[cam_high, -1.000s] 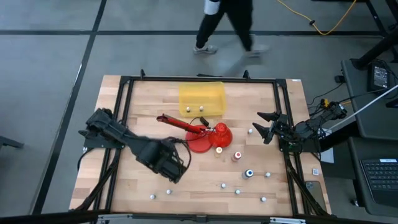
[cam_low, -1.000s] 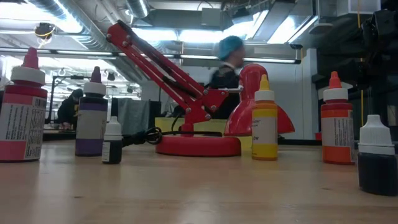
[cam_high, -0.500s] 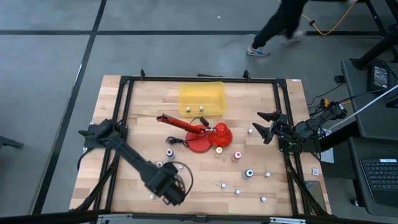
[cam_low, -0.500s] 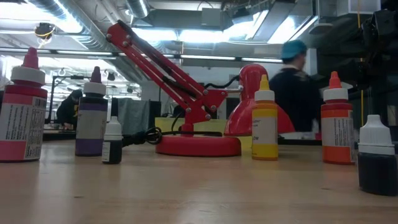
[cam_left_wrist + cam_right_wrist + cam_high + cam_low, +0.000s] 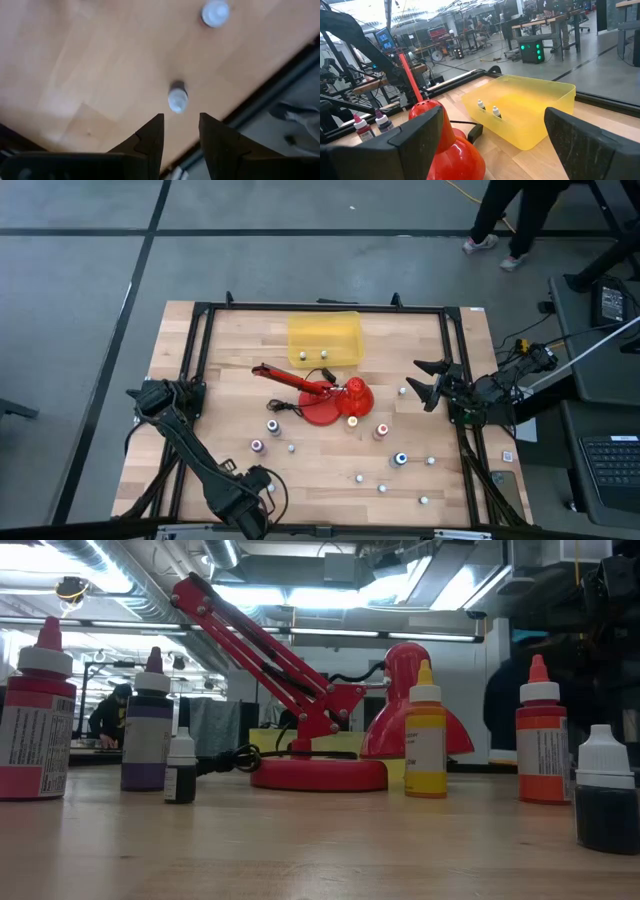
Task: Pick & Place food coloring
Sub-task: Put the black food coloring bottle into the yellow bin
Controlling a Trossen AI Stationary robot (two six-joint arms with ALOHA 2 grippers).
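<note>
Small dropper bottles stand upright on the wooden table: purple (image 5: 273,425), dark red (image 5: 257,445), yellow (image 5: 352,420), orange-red (image 5: 381,430) and blue (image 5: 401,459). The low view shows them as purple (image 5: 148,730), dark red (image 5: 35,720), yellow (image 5: 426,740) and orange-red (image 5: 543,740). My left gripper (image 5: 245,498) is at the table's near edge, only partly open and pointing down. A white-capped small bottle (image 5: 177,98) stands just beyond its fingertips (image 5: 181,117). My right gripper (image 5: 414,377) waits open at the table's right side. Two bottles (image 5: 488,108) lie in the yellow bin (image 5: 325,340).
A red desk lamp (image 5: 325,395) with a long jointed arm sits mid-table in front of the yellow bin. Several white-capped small bottles (image 5: 359,477) dot the near right part. A black frame (image 5: 320,308) rims the table. A person (image 5: 510,220) walks on the floor beyond the far edge.
My left arm has swung from the middle of the table toward the near edge, uncovering the purple and dark red bottles. The right arm has kept still. The person beyond the far edge has walked to the right.
</note>
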